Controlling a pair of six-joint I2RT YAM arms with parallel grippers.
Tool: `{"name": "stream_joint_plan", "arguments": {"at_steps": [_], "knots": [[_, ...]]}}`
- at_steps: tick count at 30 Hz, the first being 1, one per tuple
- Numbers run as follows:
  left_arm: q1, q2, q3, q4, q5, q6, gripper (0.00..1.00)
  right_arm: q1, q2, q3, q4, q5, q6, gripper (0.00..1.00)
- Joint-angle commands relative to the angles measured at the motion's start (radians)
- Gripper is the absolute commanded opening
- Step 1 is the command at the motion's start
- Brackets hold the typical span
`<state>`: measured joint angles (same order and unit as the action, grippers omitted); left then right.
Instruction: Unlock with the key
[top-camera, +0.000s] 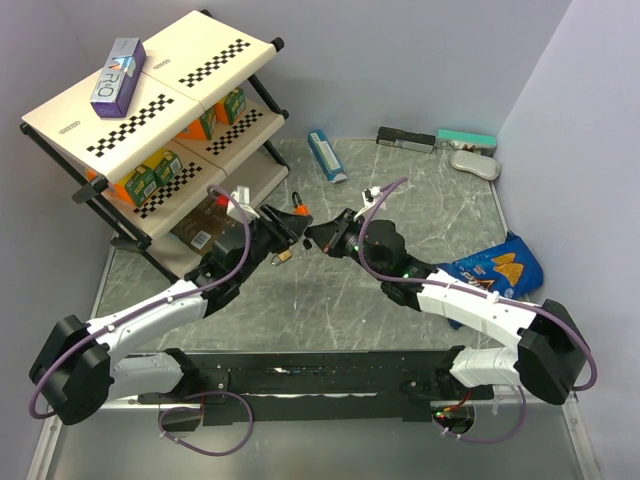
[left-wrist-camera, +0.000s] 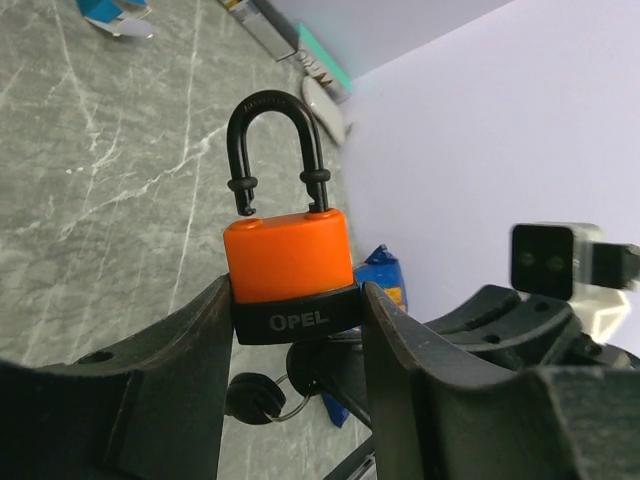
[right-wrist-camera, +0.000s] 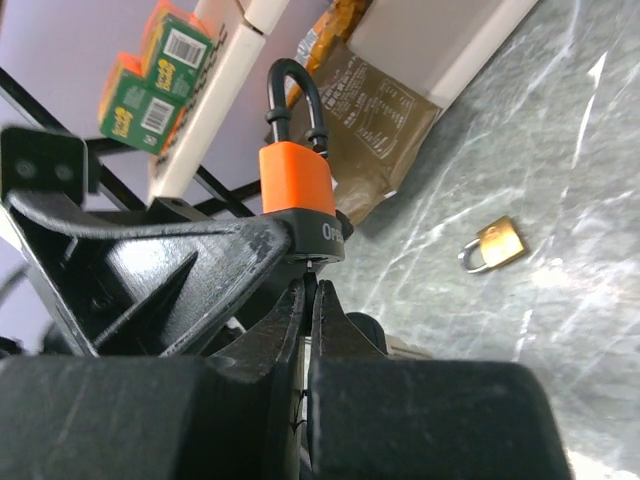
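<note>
My left gripper is shut on the orange-bodied padlock, its fingers clamping the black "OPEL" base, with the black shackle pointing up. The key sits under the padlock's base, and a second black-headed key hangs from its ring. My right gripper is shut on the key's head, right below the padlock. In the top view both grippers meet mid-table, left and right, with the padlock between them. I cannot tell whether the shackle is latched.
A small brass padlock lies on the marble table. A checkered shelf rack with juice boxes stands at the back left, with a brown packet under it. A blue chip bag lies to the right. A blue box and remotes lie at the back.
</note>
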<state>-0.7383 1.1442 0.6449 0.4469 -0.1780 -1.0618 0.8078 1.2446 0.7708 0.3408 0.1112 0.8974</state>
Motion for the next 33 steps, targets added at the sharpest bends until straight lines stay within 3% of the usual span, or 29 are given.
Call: {"name": "stream_joint_plan", "arguments": {"at_steps": [1, 4, 5, 6, 8, 9, 12, 15, 21, 24, 28, 33], "knots": [[-0.096, 0.015, 0.133, -0.125, 0.226, 0.032, 0.01, -0.062, -0.007, 0.013, 0.050, 0.168, -0.165, 0.00], [-0.095, 0.057, 0.189, -0.165, 0.204, 0.055, 0.01, -0.039, -0.023, -0.007, 0.004, 0.151, -0.242, 0.07], [-0.095, 0.071, 0.211, -0.168, 0.198, 0.059, 0.01, -0.033, -0.030, -0.017, -0.005, 0.147, -0.253, 0.14], [-0.095, 0.080, 0.223, -0.172, 0.192, 0.065, 0.01, -0.030, -0.048, -0.043, -0.012, 0.142, -0.264, 0.28], [-0.089, 0.107, 0.261, -0.192, 0.189, 0.082, 0.01, -0.030, -0.074, -0.077, -0.016, 0.111, -0.278, 0.42], [-0.085, 0.118, 0.277, -0.203, 0.192, 0.088, 0.01, -0.030, -0.106, -0.106, -0.019, 0.101, -0.294, 0.55], [-0.059, 0.149, 0.320, -0.240, 0.196, 0.115, 0.01, -0.030, -0.192, -0.154, -0.060, 0.067, -0.336, 0.72], [-0.010, 0.152, 0.326, -0.244, 0.232, 0.144, 0.01, -0.035, -0.302, -0.169, -0.147, 0.050, -0.370, 0.81], [0.097, 0.129, 0.279, -0.200, 0.429, 0.252, 0.01, -0.085, -0.489, -0.119, -0.336, -0.028, -0.432, 0.89], [0.137, 0.118, 0.259, -0.160, 0.624, 0.353, 0.01, -0.113, -0.531, -0.068, -0.410, -0.108, -0.472, 0.92], [0.152, 0.082, 0.277, -0.221, 0.883, 0.546, 0.01, -0.127, -0.521, 0.021, -0.470, -0.249, -0.532, 0.93], [0.155, 0.006, 0.213, -0.211, 1.139, 0.640, 0.01, -0.128, -0.472, 0.146, -0.494, -0.353, -0.601, 0.93]]}}
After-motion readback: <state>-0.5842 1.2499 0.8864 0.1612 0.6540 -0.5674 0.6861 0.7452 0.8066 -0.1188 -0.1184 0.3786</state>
